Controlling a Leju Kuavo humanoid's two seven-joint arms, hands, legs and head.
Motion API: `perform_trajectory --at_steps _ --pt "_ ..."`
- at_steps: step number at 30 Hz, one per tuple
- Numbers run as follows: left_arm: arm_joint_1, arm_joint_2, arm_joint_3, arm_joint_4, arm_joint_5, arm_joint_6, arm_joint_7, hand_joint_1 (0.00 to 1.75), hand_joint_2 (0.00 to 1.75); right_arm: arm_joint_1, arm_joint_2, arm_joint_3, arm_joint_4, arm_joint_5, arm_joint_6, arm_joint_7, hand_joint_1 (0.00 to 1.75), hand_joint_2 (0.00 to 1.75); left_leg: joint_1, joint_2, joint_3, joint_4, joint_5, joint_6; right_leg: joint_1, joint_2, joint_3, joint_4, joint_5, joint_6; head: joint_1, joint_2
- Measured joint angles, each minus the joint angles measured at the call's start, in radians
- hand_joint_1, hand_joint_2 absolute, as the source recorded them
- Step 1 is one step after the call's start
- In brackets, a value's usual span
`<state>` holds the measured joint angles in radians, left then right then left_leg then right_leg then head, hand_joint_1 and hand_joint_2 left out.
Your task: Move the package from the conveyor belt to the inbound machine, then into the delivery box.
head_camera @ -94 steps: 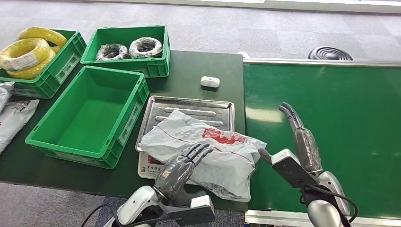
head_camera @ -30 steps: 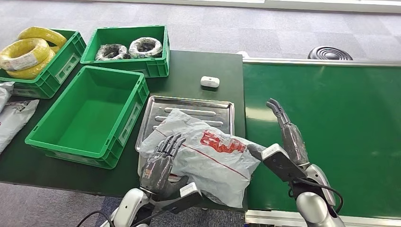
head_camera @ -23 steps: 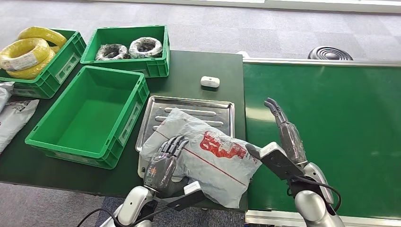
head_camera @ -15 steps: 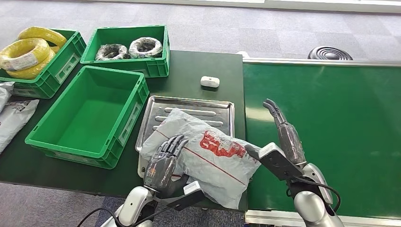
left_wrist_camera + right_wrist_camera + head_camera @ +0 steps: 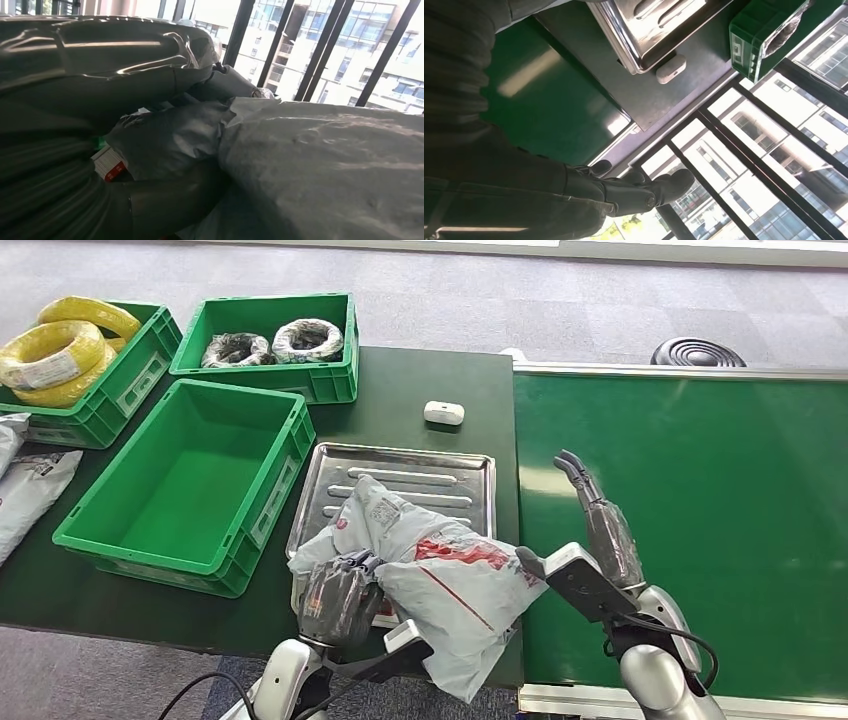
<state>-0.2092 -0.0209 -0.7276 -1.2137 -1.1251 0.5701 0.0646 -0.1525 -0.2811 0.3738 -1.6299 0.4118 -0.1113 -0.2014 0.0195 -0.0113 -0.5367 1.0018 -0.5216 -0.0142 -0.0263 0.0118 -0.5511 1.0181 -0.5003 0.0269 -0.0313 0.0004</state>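
Grey carpet behind, dark green table (image 5: 430,380) on the left, bright green belt (image 5: 700,490) running off to the right. And there's the change: half a second ago the left hand (image 5: 338,595) lay flat with fingers spread over the bag (image 5: 440,570), and now those fingers are curled tight into the plastic. The bag has bunched up and risen at its near-left corner, its red print crumpled, where a moment back it lay smooth. The left wrist view confirms it, grey film gathered against the fingers (image 5: 170,140). So the grasp is made, I'd say, and the lift off the scale (image 5: 400,485) towards the empty crate (image 5: 290,455) looks like the step in hand.

The bag sits partly on the steel scale tray, its lower edge hanging over the table's front.

The right hand (image 5: 590,540) holds nothing, fingers straight and close together, standing just beside the bag's right edge, barely shifted.

The count: one bag in play; three green crates, one empty, one with two dark coils (image 5: 272,343), one with yellow coils (image 5: 60,345); one small white device (image 5: 444,412); more grey bags (image 5: 25,485) at the far left, number unclear.
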Motion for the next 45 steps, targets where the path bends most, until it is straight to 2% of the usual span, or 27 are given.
perform_trajectory --at_steps 7,15,18,22,25,30,36,40,43,44,45 --pt "0.005 0.007 0.031 -0.051 0.040 0.022 -0.014 1.75 1.75 0.000 -0.002 0.002 0.001 -0.004 -0.005 0.000 0.00 1.75 0.000 0.000 0.000 0.000 0.000 0.000 0.000 0.000 0.000 0.000 0.000 0.000 0.000 0.000" --pt "-0.001 0.059 0.144 -0.295 0.040 0.017 -0.019 1.75 1.75 0.035 -0.005 -0.002 -0.001 -0.004 -0.027 -0.002 0.00 1.75 0.000 0.000 0.000 0.000 0.000 0.000 0.000 0.000 -0.001 0.000 0.000 0.000 0.000 0.000" --pt "-0.019 0.075 0.208 -0.373 0.032 -0.017 0.000 1.75 1.75 0.061 -0.009 -0.007 -0.006 -0.002 -0.036 -0.005 0.00 1.75 0.000 0.000 0.000 0.000 0.000 0.000 0.000 0.000 -0.001 0.000 0.000 0.000 0.000 0.000" --pt "-0.068 0.086 0.296 -0.407 0.051 -0.112 0.077 1.75 1.75 0.077 -0.011 -0.012 -0.011 0.002 -0.040 -0.007 0.00 1.75 0.000 0.000 0.000 0.000 0.000 0.000 0.000 0.000 -0.001 0.000 0.000 0.000 0.000 0.000" --pt "-0.124 0.092 0.373 -0.385 0.083 -0.167 0.123 1.75 1.75 0.081 -0.011 -0.014 -0.012 0.004 -0.040 -0.006 0.00 1.75 0.000 0.000 0.000 0.000 0.001 0.000 0.000 0.000 -0.001 0.000 0.001 0.000 0.000 0.000" --pt "-0.219 0.097 0.473 -0.283 0.103 -0.197 0.154 1.75 1.75 0.082 -0.007 -0.014 -0.019 0.016 -0.030 0.004 0.00 1.75 0.000 0.000 0.000 0.000 0.001 0.000 0.000 0.000 -0.001 0.001 0.001 0.000 0.000 0.000" --pt "-0.344 0.101 0.560 -0.083 0.054 -0.194 0.198 1.75 1.75 0.056 0.012 -0.009 -0.016 0.022 0.000 0.022 0.00 1.75 0.000 0.000 -0.001 0.000 0.002 0.000 0.000 0.000 -0.001 0.001 0.001 0.000 0.000 0.000" --pt "-0.375 0.105 0.614 0.009 0.023 -0.190 0.216 1.73 1.75 0.041 0.023 -0.004 -0.010 0.022 0.009 0.028 0.00 1.75 0.000 0.001 -0.001 0.000 0.002 0.000 0.000 0.001 -0.002 0.001 0.001 0.000 0.000 0.000" --pt "-0.371 0.111 0.647 0.037 -0.006 -0.196 0.228 1.47 1.75 0.036 0.027 0.001 -0.008 0.021 0.017 0.033 0.00 1.75 0.000 0.000 -0.002 0.000 0.002 0.000 0.000 0.001 -0.002 0.001 0.001 -0.001 0.000 0.000" --pt "-0.366 0.113 0.659 0.041 -0.015 -0.201 0.232 1.05 1.75 0.035 0.028 0.002 -0.007 0.020 0.020 0.033 0.00 1.75 0.000 0.000 -0.003 0.000 0.002 0.000 0.000 0.001 -0.003 0.001 0.001 -0.001 0.000 0.000" --pt "-0.360 0.115 0.670 0.043 -0.023 -0.207 0.236 0.70 1.75 0.035 0.029 0.003 -0.007 0.020 0.023 0.033 0.00 1.75 0.000 0.000 -0.003 0.000 0.002 0.000 0.000 0.001 -0.003 0.001 0.001 -0.001 0.000 0.000"
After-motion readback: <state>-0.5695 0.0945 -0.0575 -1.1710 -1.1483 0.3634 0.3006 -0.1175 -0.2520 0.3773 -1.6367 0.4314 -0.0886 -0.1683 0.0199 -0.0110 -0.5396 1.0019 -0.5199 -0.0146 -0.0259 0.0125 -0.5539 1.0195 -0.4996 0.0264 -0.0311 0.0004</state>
